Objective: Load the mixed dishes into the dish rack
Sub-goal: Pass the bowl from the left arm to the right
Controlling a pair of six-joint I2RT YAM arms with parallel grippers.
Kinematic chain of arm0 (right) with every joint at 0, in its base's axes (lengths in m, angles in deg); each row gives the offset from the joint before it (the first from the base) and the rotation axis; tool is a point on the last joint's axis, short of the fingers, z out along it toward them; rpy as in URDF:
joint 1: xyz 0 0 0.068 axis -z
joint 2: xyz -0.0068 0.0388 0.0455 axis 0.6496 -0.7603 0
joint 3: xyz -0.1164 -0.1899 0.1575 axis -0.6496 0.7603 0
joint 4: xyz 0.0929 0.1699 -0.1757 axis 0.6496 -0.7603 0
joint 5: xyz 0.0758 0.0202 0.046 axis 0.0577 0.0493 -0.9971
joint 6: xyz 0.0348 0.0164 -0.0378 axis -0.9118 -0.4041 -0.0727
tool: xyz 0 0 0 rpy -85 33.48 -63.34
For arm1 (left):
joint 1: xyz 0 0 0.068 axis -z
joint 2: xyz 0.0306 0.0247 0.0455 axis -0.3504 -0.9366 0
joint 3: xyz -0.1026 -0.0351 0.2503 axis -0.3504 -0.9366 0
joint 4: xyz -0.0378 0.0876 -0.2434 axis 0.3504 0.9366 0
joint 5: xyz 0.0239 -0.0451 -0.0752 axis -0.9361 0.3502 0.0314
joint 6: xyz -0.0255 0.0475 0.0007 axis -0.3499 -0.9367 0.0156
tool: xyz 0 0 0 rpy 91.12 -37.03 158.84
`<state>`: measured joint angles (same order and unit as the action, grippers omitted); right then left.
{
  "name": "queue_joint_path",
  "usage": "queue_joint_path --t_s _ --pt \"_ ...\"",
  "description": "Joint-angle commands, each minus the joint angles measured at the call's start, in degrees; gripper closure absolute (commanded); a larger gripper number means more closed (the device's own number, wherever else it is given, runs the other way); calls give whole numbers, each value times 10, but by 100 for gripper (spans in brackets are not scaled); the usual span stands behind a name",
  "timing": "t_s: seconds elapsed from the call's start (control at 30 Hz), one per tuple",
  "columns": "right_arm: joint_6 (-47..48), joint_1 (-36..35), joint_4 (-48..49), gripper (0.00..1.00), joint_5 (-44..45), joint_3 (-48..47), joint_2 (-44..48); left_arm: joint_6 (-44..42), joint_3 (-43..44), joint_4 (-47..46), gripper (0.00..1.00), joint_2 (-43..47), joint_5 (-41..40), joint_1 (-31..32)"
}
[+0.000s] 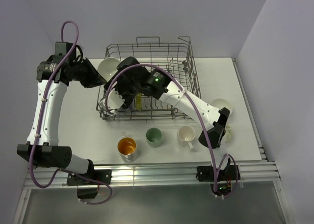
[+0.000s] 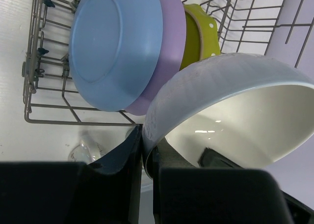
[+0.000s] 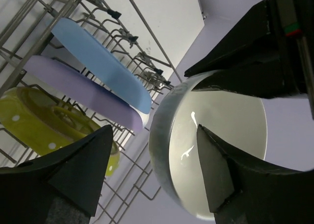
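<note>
My left gripper (image 1: 100, 78) (image 2: 147, 136) is shut on the rim of a white bowl (image 1: 109, 67) (image 2: 235, 111), holding it tilted over the left end of the grey wire dish rack (image 1: 184, 72). A blue plate (image 2: 115, 45), a lavender plate (image 2: 171, 42) and a yellow-green bowl (image 2: 198, 33) stand on edge in the rack. My right gripper (image 1: 122, 102) (image 3: 154, 131) is open and empty over the rack, its fingers on either side of the white bowl's rim (image 3: 216, 145). The dishes also show in the right wrist view: blue (image 3: 103, 62), lavender (image 3: 78, 89), yellow-green (image 3: 44, 121).
On the table in front of the rack stand an orange-inside cup (image 1: 126, 146), a pale green cup (image 1: 153, 136) and a white mug (image 1: 186, 134). A second white bowl (image 1: 222, 105) and a patterned bowl (image 1: 228, 131), partly hidden by my right arm, sit at the right.
</note>
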<state>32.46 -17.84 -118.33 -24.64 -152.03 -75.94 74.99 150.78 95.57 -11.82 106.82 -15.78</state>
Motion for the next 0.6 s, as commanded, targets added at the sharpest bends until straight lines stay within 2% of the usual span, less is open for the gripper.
queue_joint_path --t_s 0.0,0.17,0.2,0.33,0.57 --pt "-1 0 39 25 28 0 -6 4 27 -20 100 7 4 10" --pt "-5 -5 50 40 39 4 -10 5 22 -18 100 8 -6 18" --pt "-4 -5 52 49 48 9 -11 5 23 -16 100 7 -8 20" --pt "-4 -6 62 68 66 22 -10 7 25 -15 100 5 -19 27" --pt "-4 -5 66 76 77 29 -10 9 31 -14 100 5 -23 34"
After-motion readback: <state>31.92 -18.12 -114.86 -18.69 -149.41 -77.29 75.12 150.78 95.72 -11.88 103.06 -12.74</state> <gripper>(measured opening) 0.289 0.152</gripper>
